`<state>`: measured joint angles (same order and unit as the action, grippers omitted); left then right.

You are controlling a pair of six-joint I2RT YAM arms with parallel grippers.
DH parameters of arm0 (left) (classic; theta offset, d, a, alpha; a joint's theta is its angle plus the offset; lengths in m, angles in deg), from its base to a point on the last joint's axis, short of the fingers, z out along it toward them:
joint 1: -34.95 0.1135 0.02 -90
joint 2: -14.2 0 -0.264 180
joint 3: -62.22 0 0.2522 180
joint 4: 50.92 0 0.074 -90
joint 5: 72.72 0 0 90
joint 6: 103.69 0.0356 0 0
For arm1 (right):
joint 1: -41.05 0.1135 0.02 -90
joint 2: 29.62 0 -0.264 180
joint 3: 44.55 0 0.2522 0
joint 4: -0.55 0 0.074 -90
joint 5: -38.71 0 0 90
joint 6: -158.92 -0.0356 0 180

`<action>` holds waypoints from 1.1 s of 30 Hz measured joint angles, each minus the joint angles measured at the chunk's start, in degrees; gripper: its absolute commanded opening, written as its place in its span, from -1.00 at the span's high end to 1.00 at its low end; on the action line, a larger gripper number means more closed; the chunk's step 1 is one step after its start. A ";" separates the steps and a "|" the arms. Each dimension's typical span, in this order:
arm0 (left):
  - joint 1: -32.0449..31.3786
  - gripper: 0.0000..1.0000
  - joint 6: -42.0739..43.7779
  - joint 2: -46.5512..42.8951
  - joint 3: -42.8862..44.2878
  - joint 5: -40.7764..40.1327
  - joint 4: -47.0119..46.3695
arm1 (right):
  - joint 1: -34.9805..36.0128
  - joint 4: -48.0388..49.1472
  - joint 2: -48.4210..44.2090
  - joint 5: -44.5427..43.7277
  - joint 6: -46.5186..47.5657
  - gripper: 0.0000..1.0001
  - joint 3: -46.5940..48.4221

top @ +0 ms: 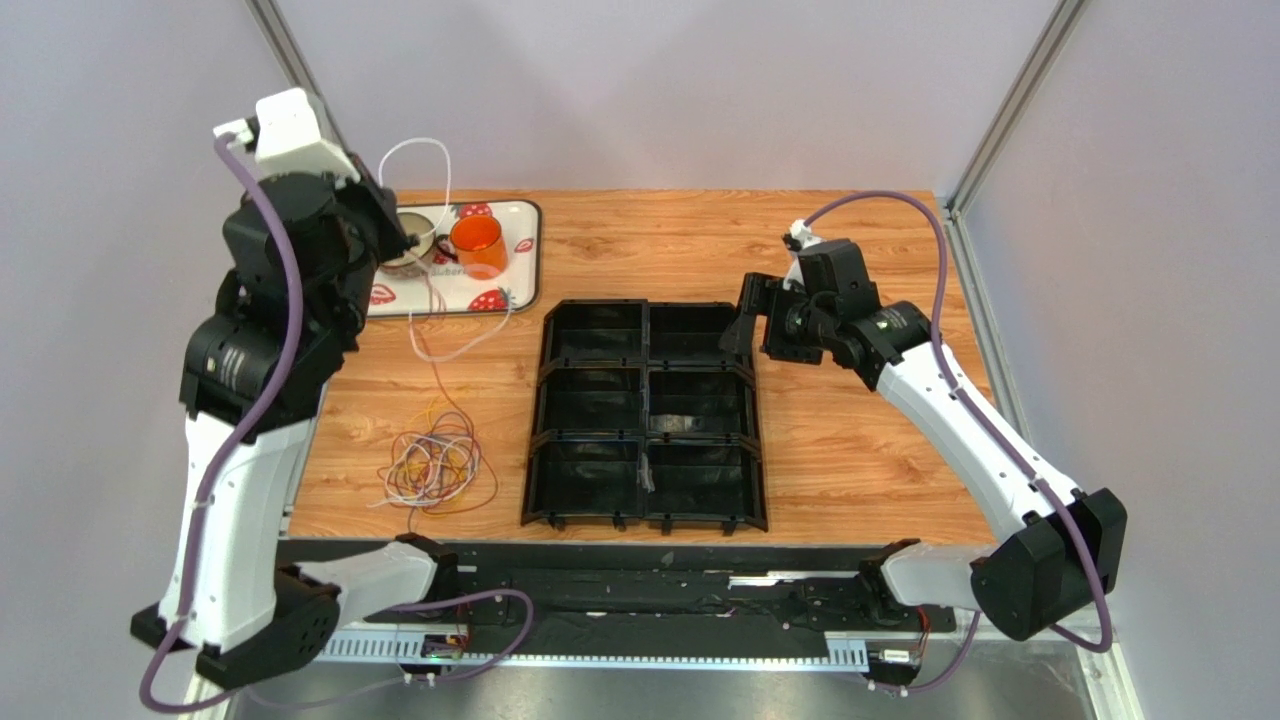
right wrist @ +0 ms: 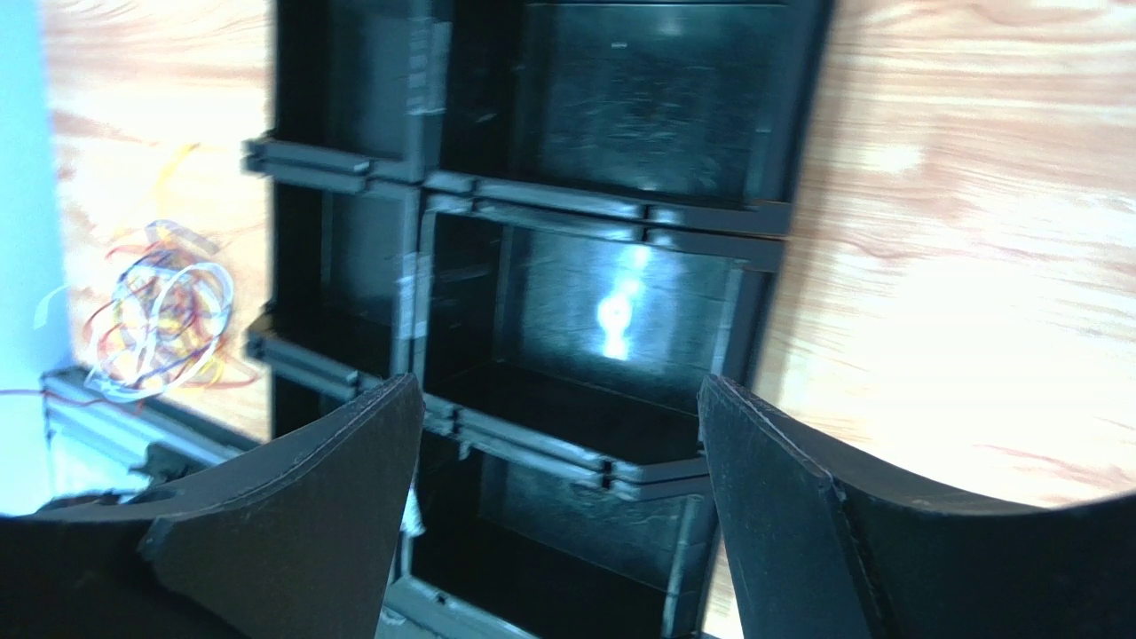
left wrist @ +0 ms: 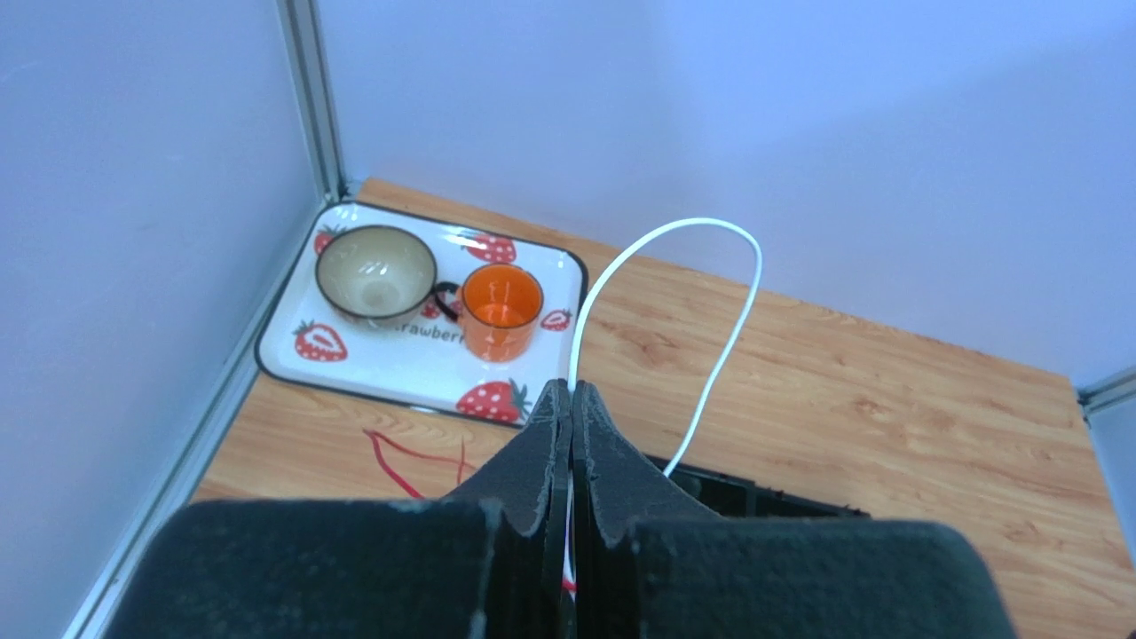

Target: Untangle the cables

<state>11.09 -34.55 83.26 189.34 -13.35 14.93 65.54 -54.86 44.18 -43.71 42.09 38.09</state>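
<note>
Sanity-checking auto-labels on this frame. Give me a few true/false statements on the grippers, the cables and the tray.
1. The left gripper is shut on a white cable. True.
2. The right gripper holds a cable. False: it is open and empty, by the black organizer.
3. The cable tangle lies inside the organizer. False: it lies on the table, left of it.
4. The orange cup stands on the strawberry tray. True.
</note>
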 measured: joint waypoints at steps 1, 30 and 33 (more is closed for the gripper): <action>-0.02 1.00 0.42 -2.27 -3.17 -0.22 -1.16 | 0.44 0.09 -0.20 0.28 0.00 -0.61 0.15; -0.07 1.00 -2.60 -19.21 -56.59 43.12 -19.67 | 22.05 21.00 -3.28 12.07 -11.19 -0.67 1.01; -0.07 1.00 -2.40 -18.78 -57.44 49.55 -22.18 | 22.03 20.94 0.22 12.31 -8.61 -0.66 2.32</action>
<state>11.03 -36.96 64.48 131.90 36.20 -7.25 87.58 -33.92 44.40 -31.41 33.48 40.41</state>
